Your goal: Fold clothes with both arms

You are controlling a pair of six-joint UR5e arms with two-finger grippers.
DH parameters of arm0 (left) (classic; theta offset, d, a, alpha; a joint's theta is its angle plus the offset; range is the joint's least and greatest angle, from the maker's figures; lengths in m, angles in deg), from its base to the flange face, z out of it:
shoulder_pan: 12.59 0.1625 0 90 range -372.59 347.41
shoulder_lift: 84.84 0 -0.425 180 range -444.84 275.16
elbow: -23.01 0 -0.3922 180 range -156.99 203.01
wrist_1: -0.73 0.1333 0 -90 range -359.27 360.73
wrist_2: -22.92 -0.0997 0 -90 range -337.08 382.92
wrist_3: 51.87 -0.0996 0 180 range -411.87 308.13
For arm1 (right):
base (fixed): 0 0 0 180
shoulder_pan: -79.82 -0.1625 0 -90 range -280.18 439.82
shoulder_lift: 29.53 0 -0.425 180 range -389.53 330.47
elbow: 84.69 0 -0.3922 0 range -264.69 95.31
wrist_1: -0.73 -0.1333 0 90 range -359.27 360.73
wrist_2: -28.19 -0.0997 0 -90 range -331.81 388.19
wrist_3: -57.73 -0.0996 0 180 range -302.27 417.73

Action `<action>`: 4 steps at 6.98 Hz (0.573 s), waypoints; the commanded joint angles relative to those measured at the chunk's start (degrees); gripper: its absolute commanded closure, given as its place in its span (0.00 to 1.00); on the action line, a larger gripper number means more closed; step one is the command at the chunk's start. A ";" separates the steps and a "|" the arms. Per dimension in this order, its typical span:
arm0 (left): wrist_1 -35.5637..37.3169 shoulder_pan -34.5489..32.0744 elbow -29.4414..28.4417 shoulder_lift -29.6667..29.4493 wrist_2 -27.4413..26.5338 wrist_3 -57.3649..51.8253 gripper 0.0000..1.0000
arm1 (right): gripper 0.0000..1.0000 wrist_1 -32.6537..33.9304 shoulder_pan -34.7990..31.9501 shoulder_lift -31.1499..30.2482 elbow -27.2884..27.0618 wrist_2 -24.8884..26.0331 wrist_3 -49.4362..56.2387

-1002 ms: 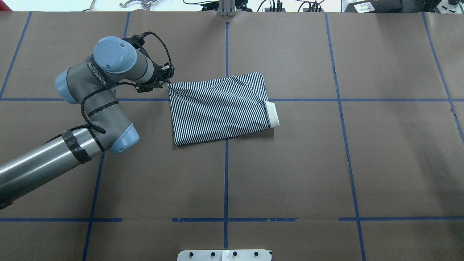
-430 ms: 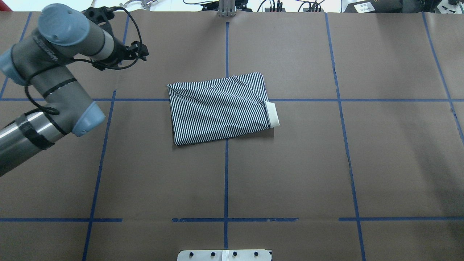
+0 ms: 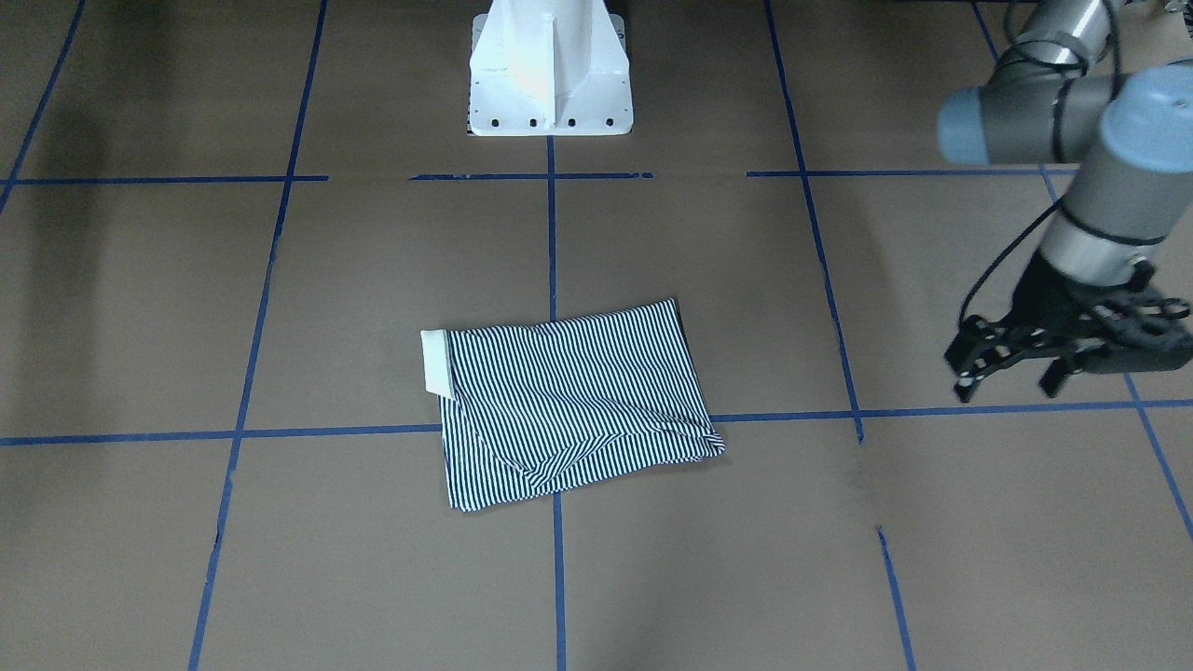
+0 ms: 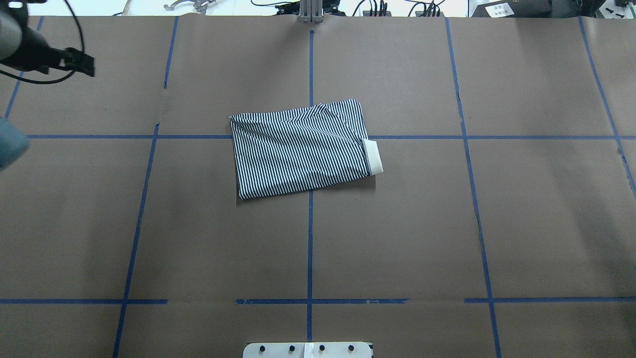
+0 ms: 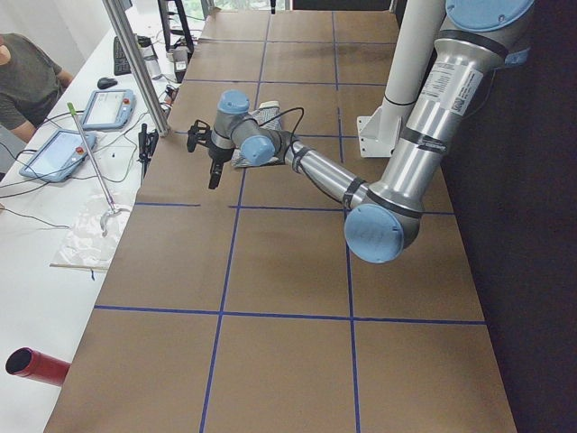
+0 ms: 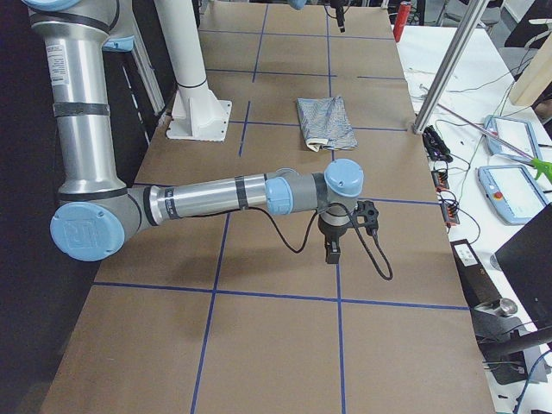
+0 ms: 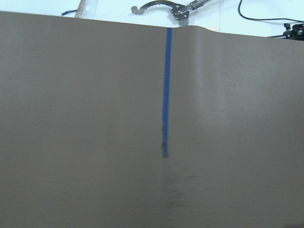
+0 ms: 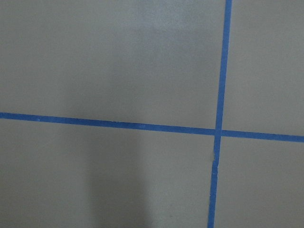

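Note:
The striped polo shirt [image 4: 298,154] lies folded into a flat rectangle in the middle of the brown table, with a cream band [image 4: 373,156] sticking out at its right edge. The front-facing view shows the same shirt [image 3: 569,410] lying alone, with nothing touching it. My left gripper [image 3: 1005,384] hangs open and empty well off to the shirt's side; overhead, the left gripper [image 4: 84,64] sits at the far left corner. My right gripper [image 6: 332,252] shows only in the exterior right view, low over the table far from the shirt [image 6: 326,121]; it is open.
The white pedestal base [image 3: 550,84] stands at the robot's side of the table. Blue tape lines [image 4: 310,248] grid the brown surface. A side bench holds tablets [image 5: 108,108], a person [image 5: 22,77] sits there, and a metal post [image 5: 135,63] rises at the table's edge.
My left arm has pulled back from the shirt's far left corner, moving left and away until mostly out of the overhead view. The shirt has not moved.

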 commanded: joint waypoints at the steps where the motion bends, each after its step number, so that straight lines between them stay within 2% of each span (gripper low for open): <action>1: 1.27 -12.38 1.50 8.19 5.62 -24.65 0.00 | 0.00 -3.05 -1.73 -4.94 -0.33 -0.47 0.19; 2: 1.89 -18.69 0.35 9.78 7.81 -33.97 0.00 | 0.00 -6.82 -1.74 -6.00 0.28 -0.30 0.02; 3: 0.42 -21.10 -3.23 12.05 13.14 -42.68 0.00 | 0.00 -7.82 -1.74 -6.01 1.68 -0.21 0.02; 4: -2.03 -21.30 -6.05 13.03 13.72 -46.34 0.00 | 0.00 -7.91 -1.74 -6.45 1.78 -0.12 0.02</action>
